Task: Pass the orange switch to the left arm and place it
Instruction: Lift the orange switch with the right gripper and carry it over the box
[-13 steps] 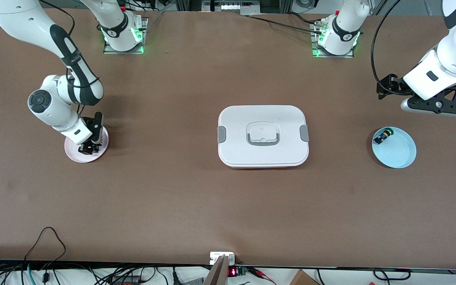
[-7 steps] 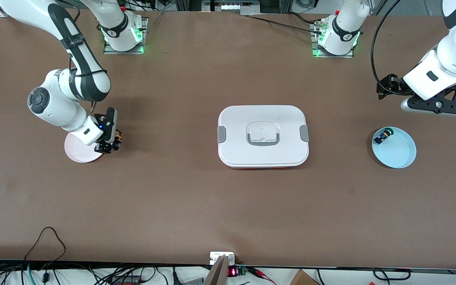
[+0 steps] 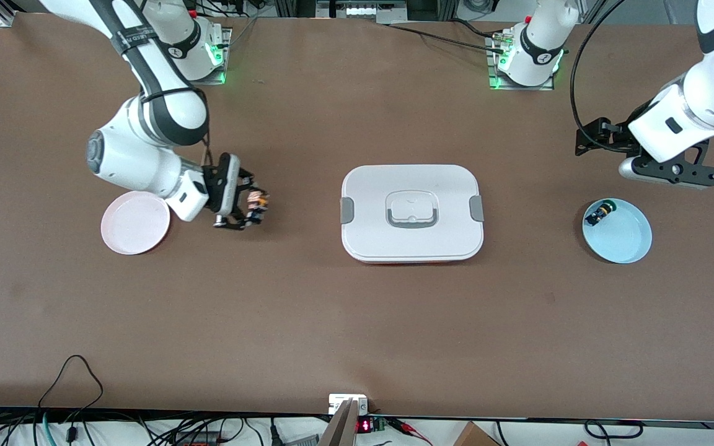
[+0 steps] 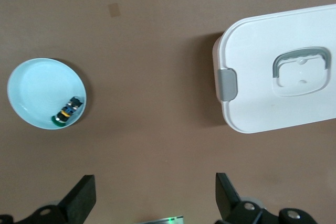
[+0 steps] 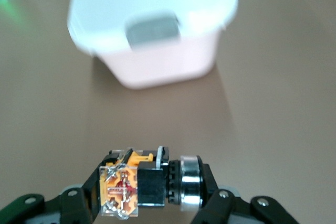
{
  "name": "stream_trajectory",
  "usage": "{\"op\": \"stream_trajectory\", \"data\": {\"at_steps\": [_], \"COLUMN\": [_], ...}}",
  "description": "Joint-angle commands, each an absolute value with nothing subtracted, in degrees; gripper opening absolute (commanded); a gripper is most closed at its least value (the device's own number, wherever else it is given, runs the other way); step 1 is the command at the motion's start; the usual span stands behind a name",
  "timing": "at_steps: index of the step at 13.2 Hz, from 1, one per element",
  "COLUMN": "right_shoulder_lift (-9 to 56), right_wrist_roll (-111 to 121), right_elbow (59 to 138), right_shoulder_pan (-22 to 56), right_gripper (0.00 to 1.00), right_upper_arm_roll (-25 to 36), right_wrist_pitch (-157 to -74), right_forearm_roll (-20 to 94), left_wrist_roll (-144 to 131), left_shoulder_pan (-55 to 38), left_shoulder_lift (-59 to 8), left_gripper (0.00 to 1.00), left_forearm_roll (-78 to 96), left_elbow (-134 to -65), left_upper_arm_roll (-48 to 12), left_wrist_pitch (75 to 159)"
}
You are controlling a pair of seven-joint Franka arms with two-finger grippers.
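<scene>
We are carrying the orange switch in the right claw, which is clamped on its two ends, over the bare surface between the pink plate and the box. In the right wrist view the switch is lying crosswise between the fingers, with the box ahead of it. So the pickup is looking done; by our judgement the trip around the box, the handover to the left arm and the final placing are all still waiting.

The left claw is hanging with its fingers spread wide over the surface beside the blue plate, where the other switch is lying.

Against the earlier frames, the right claw has been leaving the pink plate and travelling toward the box, while the left arm has been shifting only slightly.
</scene>
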State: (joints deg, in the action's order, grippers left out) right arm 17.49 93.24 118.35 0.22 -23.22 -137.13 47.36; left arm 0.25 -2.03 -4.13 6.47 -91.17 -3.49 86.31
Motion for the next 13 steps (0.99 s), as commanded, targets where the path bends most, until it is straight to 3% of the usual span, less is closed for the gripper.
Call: {"op": "stream_trajectory", "data": {"at_steps": [1,7,13], "right_shoulder_lift": [21.61,26.80,30.40], "right_wrist_roll": [94.57,95.62,96.24], "right_elbow": [112.96,101.26,91.33], "right_shoulder_pan": [4.03,13.09,18.10], "right_gripper": [0.10,0.10,0.10], "right_upper_arm_roll": [-25.12,-26.10,-26.10], "right_wrist_pitch": [-136.14,-137.20,-137.20], "right_forearm_roll": [58.06,81.79,95.43], "left_wrist_roll": [0.44,0.70,1.84], "left_shoulder_pan": [-0.44,0.09,0.88], "left_shoulder_lift": [-7.91,-11.07,-13.71], "left_gripper": [1.00,1.00,1.00], "left_forearm_roll": [9.75,25.72,40.22], "left_elbow": [-86.31,-86.66,-91.56], "left_upper_arm_roll": [-3.69,-3.96,-4.04], "left_wrist_pitch": [84.03,79.72,79.01]}}
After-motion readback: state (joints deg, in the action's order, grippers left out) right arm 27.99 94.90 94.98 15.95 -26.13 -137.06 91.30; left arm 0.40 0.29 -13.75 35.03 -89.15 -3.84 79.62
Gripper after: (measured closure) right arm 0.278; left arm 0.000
